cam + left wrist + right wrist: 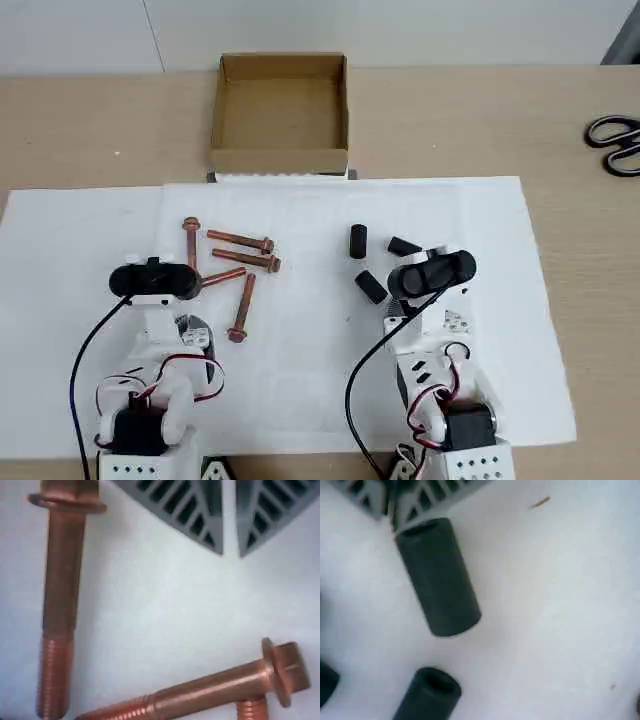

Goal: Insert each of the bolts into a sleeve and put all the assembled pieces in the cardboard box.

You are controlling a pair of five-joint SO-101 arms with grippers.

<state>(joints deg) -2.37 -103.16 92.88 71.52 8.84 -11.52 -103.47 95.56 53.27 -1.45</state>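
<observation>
Several copper bolts point(241, 262) lie loose on the white paper at the left. Three black sleeves point(370, 286) lie at the middle right. The open cardboard box point(226, 110) stands at the back. My left arm point(153, 281) hangs over the bolts; its gripper point(231, 554) is shut on nothing, just above the paper, with one bolt point(60, 605) beside it and another bolt point(200, 690) lying crosswise. My right arm point(430, 272) is over the sleeves; its gripper point(390, 520) is shut, tips at the end of one lying sleeve point(440, 580). A second sleeve point(430, 695) lies near.
White paper point(300, 400) covers the table's middle and front. Black scissors point(615, 142) rest at the far right edge. Bare wooden table point(90, 130) lies on both sides of the box.
</observation>
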